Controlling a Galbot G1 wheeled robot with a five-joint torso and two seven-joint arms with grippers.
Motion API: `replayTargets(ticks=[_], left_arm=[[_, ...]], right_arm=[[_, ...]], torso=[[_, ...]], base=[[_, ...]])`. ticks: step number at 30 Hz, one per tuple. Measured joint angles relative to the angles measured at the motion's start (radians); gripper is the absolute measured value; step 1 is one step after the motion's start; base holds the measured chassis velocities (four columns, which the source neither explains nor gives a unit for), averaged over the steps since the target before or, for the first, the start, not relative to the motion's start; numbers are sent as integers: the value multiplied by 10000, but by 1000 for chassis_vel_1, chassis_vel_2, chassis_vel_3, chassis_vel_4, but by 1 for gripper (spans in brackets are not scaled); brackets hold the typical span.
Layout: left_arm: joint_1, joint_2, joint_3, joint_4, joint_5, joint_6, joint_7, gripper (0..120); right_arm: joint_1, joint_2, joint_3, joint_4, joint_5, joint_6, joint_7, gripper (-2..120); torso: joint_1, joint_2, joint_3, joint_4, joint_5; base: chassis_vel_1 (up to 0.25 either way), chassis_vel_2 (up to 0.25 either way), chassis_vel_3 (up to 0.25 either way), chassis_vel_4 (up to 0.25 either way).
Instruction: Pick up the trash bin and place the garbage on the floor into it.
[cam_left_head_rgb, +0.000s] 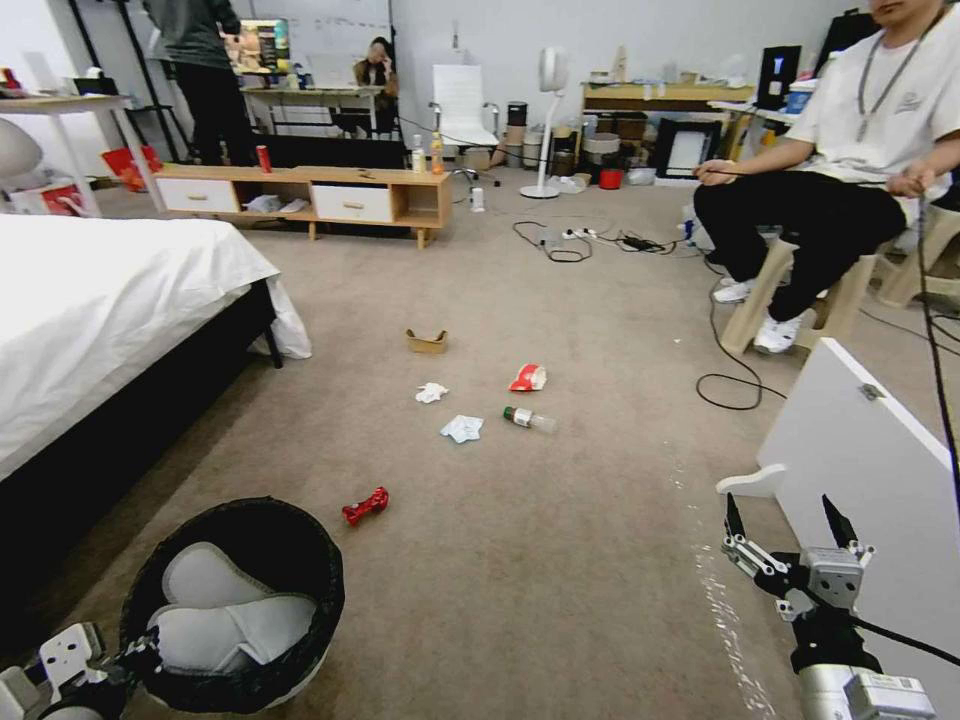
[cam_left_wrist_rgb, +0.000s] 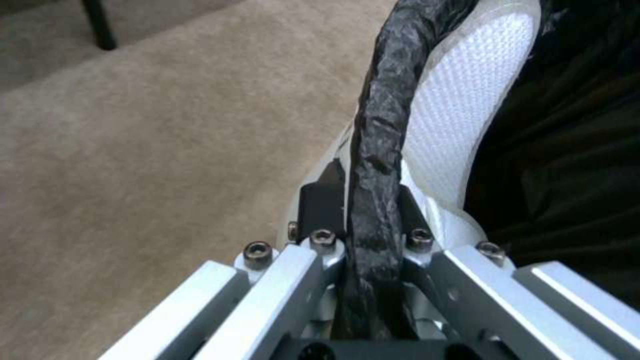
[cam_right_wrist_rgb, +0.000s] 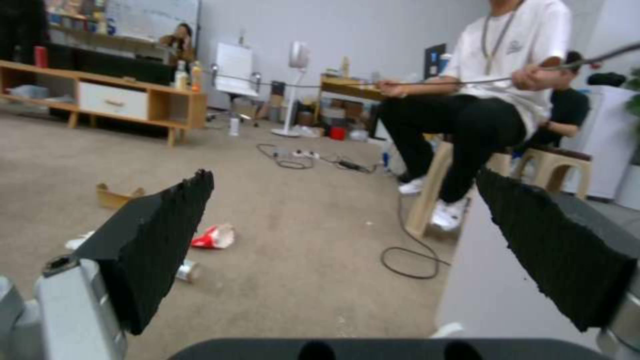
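The trash bin (cam_left_head_rgb: 325, 590), lined with a black bag, hangs at the lower left with pale white pieces inside. My left gripper (cam_left_head_rgb: 128, 655) is shut on its bag-covered rim (cam_left_wrist_rgb: 380, 150), which is pinched between the fingers (cam_left_wrist_rgb: 320, 205). On the carpet floor (cam_left_head_rgb: 580, 560) ahead lies the garbage: a crushed red can (cam_left_head_rgb: 365, 505) nearest the bin, then a clear bottle (cam_left_head_rgb: 530, 418), two white tissues (cam_left_head_rgb: 462, 428) (cam_left_head_rgb: 431, 392), a red-white crushed cup (cam_left_head_rgb: 528, 378) and a tan cardboard tray (cam_left_head_rgb: 426, 341). My right gripper (cam_left_head_rgb: 790, 525) stands open and holds nothing, low at the right; its pads (cam_right_wrist_rgb: 157, 245) frame only empty space.
A white-sheeted bed (cam_left_head_rgb: 100, 300) fills the left side. A white panel (cam_left_head_rgb: 880, 480) stands close beside the right gripper. A person sits on a stool at the right, with a black cable loop (cam_left_head_rgb: 730, 385) on the carpet. A low wooden cabinet (cam_left_head_rgb: 310, 195) lines the back.
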Motion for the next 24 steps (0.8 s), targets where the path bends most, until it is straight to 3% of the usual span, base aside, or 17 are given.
replayTargets(ticks=[14,18,24], left_arm=[[-51,-26,34,123,88,0,23,3],[-85,-39,76,147,125,0,49,3],[-87,-43,78,157,143,0,56,3]], right_arm=[[133,20,-3,-156,10,19,0,100],[164,24,-2,-189,10,32,1,100],[192,24,-3,-195,14,33,1,100]], torso=[[0,0,0,6,0],[0,0,0,-5,0],[0,0,0,1,0]], base=[[57,63,50,66],[0,0,0,0],[0,0,0,0]])
